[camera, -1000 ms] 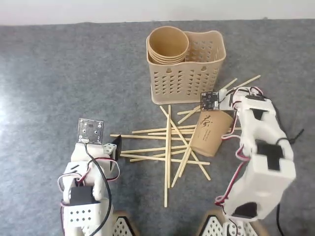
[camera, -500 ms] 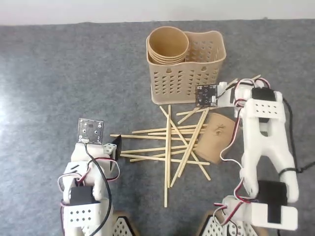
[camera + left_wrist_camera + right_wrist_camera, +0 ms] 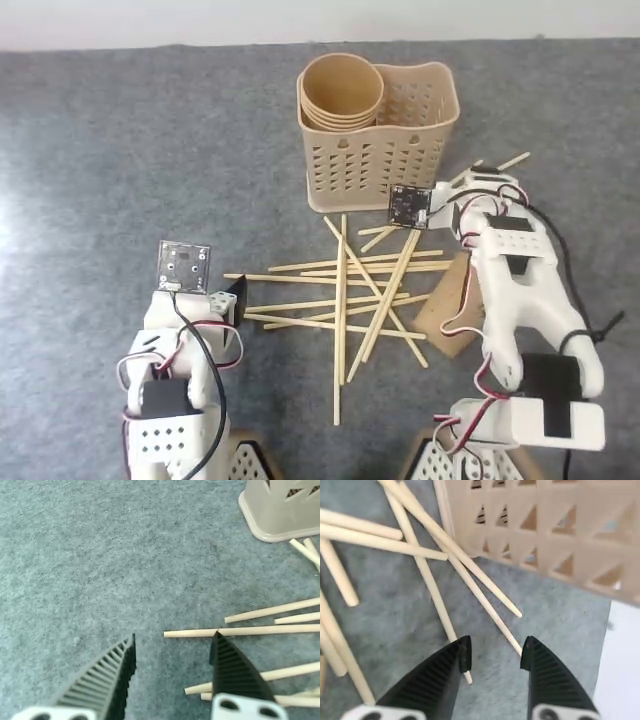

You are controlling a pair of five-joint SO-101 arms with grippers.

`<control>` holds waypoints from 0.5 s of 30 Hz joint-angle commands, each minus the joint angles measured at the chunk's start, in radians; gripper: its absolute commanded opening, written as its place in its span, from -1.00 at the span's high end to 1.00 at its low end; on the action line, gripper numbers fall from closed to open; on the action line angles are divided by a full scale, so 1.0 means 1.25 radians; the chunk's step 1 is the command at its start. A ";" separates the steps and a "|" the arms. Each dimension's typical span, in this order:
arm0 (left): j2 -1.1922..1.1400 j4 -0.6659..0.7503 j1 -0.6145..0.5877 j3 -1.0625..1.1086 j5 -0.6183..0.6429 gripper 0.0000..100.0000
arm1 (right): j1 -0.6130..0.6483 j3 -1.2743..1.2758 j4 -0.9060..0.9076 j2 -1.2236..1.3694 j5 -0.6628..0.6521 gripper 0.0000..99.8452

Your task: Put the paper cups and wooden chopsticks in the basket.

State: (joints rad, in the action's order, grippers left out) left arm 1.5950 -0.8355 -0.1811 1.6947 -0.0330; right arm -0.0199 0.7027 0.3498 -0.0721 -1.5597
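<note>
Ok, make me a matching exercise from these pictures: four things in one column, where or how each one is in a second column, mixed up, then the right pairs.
Things
1. stack of brown paper cups
2. single brown paper cup
3. pale wooden chopsticks
4. left gripper

Places or states
A. scattered on the grey mat
B. open over a chopstick's end
C. lying down, partly hidden by the right arm
D. inside the beige slotted plastic basket

Pairs: 1-D, 2-C, 3-A, 4-B

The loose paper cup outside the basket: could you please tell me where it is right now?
In the high view, the loose paper cup lies just right of the scattered chopsticks, partly beneath the right arm.
</note>
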 commanded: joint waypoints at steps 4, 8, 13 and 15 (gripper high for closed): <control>-0.004 0.020 -0.005 -0.004 -0.005 0.54 | 0.031 -0.015 -0.067 0.093 -0.020 0.66; -0.002 0.020 -0.005 -0.004 -0.005 0.54 | 0.020 -0.017 -0.163 0.184 -0.020 0.65; -0.002 0.021 -0.005 -0.004 -0.005 0.54 | 0.013 -0.026 -0.199 0.231 -0.021 0.65; -0.002 0.021 -0.005 -0.004 -0.005 0.54 | 0.017 -0.026 -0.199 0.231 -0.020 0.65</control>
State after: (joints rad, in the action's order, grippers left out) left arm 1.5950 -0.8355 -0.1811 1.6947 -0.0330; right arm 0.0107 0.6920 0.1074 0.2117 -1.5719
